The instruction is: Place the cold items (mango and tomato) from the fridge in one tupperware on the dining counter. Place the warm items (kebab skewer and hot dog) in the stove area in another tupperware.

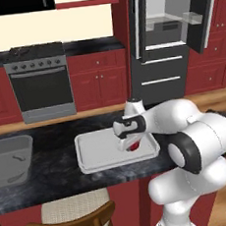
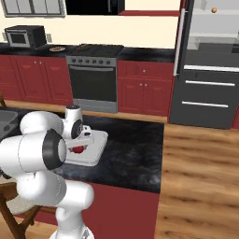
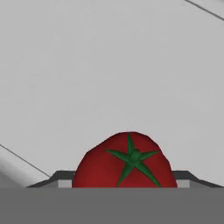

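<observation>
Your gripper (image 1: 132, 146) hangs low over the white tupperware (image 1: 97, 153) on the dark dining counter (image 1: 58, 182), and the red tomato (image 3: 125, 161) sits between its jaws, which are spread wide around it; whether they press on it, you cannot tell. Farther back you see the stove (image 1: 40, 80) and the open fridge (image 1: 168, 35).

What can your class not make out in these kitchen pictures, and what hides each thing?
- Gripper fingertips: hand view, behind the round red tomato, so a grip stays unclear.
- Tomato: left base view, mostly behind the white arm.
- Small orange item in the open fridge: right base view, too small to identify.
</observation>
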Robot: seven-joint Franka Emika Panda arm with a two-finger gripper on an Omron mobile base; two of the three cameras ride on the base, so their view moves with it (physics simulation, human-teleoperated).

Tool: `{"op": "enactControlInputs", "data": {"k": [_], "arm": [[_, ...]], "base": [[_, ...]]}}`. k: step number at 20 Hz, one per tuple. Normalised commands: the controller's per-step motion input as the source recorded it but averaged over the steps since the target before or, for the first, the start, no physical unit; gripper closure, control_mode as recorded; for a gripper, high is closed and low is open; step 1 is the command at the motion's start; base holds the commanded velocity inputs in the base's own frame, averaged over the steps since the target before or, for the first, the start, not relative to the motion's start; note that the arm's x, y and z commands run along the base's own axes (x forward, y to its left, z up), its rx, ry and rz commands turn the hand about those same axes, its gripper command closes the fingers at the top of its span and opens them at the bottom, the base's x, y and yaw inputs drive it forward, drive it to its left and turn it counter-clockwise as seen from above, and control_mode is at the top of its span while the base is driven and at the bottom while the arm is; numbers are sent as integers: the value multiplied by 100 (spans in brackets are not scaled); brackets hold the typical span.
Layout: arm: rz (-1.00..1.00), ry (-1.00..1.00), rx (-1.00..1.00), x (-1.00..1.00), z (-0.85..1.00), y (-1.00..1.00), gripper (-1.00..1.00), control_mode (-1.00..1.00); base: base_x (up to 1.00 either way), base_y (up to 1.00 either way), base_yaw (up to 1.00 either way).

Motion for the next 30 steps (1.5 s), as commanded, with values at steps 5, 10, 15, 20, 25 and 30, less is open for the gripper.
{"op": "enactControlInputs", "data": {"k": [5,10,15,20,25,30], "arm": [[0,0,0,0,-24,1,-100,-100],[0,-8,0,-14,10,0,-100,-100],[0,-10,0,-29,57,0,-100,-100],[0,-16,0,-49,77,-3,-100,-100],[-4,-9,1,-84,69,-14,-100,-100],[-14,0,3,-96,66,-14,-100,-100]], "base": [[0,0,0],[0,0,0],[0,0,0],[0,0,0],[0,0,0],[0,0,0]]}}
